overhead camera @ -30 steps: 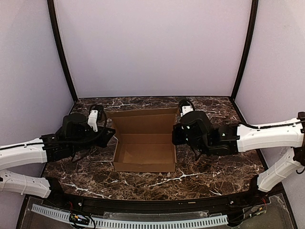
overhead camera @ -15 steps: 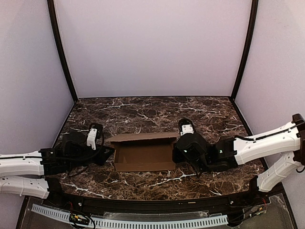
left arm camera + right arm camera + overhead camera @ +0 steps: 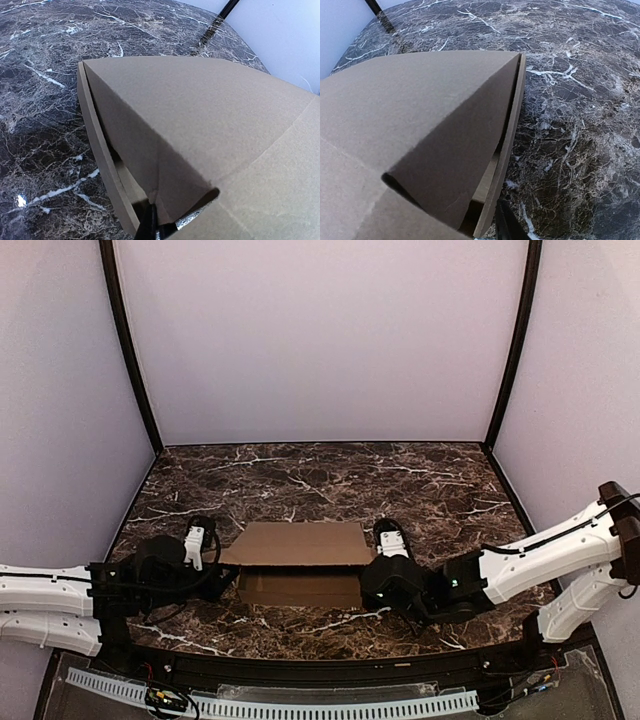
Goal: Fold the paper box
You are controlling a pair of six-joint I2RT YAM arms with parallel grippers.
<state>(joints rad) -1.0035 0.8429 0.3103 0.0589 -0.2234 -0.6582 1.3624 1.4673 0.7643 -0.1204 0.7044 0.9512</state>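
The paper box (image 3: 300, 543) is a shallow brown carton at the table's near middle, its lid lowered almost flat over the tray. My left gripper (image 3: 222, 560) is at the lid's left end. In the left wrist view the lid (image 3: 210, 110) fills the middle and right, and my gripper (image 3: 166, 222) pinches the lid's side flap just inside the box's side wall (image 3: 100, 150). My right gripper (image 3: 374, 560) is at the lid's right end. In the right wrist view the lid (image 3: 410, 100) hides all but one finger (image 3: 506, 227), which is outside the side wall (image 3: 507, 150).
The dark marble table (image 3: 330, 475) stretches behind the box to the purple back wall. Black frame posts (image 3: 130, 350) stand at the back corners. A perforated white rail (image 3: 300, 705) runs along the near edge.
The lid stood upright and open a second ago. Both grippers have swung it forward and down, moving toward the near edge, and it now lies nearly flat over the tray.
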